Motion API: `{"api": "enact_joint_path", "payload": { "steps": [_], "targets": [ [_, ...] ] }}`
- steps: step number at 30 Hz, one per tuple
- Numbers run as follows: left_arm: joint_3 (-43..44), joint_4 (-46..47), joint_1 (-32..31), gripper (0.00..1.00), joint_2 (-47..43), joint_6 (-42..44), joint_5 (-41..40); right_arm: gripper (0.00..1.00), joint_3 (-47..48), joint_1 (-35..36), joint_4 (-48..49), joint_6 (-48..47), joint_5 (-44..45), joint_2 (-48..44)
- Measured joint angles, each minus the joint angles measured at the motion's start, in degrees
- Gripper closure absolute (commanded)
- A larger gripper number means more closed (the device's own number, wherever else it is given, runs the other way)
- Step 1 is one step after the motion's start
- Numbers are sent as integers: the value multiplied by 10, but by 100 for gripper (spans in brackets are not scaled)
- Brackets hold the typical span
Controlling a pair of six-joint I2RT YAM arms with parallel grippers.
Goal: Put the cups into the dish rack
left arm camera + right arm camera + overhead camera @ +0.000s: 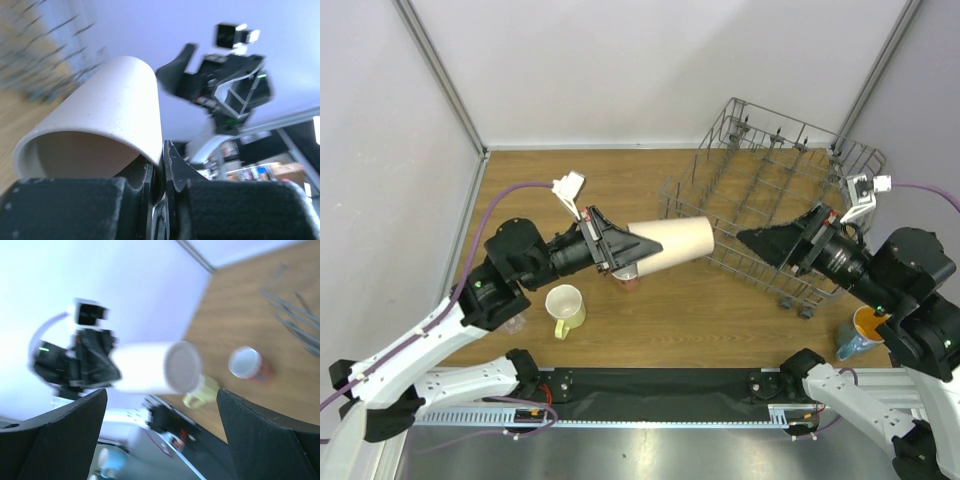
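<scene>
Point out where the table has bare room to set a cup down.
Bare wood: the near middle between the yellow mug and the dish rack, and the far strip left of the rack. Crowded beneath the left gripper, where the pink mug sits.

1 beige cup [672,241], pale yellow mug [565,307], pink mug [247,362] w/ white inside, grey rack [760,190].

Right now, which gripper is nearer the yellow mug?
Left. The left gripper, shut on the beige cup, hangs just beyond the yellow mug. The right gripper, jaws open, sits far off at the dish rack.
</scene>
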Motion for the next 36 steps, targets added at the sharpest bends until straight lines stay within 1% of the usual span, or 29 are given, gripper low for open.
{"api": "enact_joint_path", "payload": {
  "steps": [2, 5, 8, 12, 19, 21, 23, 26, 27, 33, 36],
  "targets": [
    [-29, 87, 0, 99, -5, -9, -4, 0, -1, 0, 52, 17, -17, 6],
    [-53, 186, 0, 100, 9, -19, -15, 0, -13, 0, 116, 40, -39, 23],
    [-63, 277, 1, 100, 30, -33, -16, 1, -24, 0, 159, 59, -56, 47],
    [-66, 373, 1, 100, 52, -46, -15, 0, -45, 0, 205, 80, -72, 66],
    [-85, 454, 3, 100, 68, -69, -15, 2, -69, 0, 266, 103, -76, 59],
    [-99, 482, 3, 100, 69, -79, -15, 5, -73, 0, 277, 105, -74, 57],
    [-111, 501, 3, 100, 71, -89, -16, 6, -75, 0, 288, 107, -73, 57],
    [-116, 513, 3, 100, 78, -99, -16, 10, -75, 0, 303, 109, -69, 57],
    [-116, 516, 3, 100, 81, -102, -16, 14, -75, 0, 305, 109, -67, 57],
    [-119, 523, 3, 100, 82, -105, -16, 25, -75, 0, 309, 111, -57, 58],
    [-119, 529, 3, 100, 83, -106, -16, 26, -77, 0, 312, 113, -56, 60]
  ]
}}
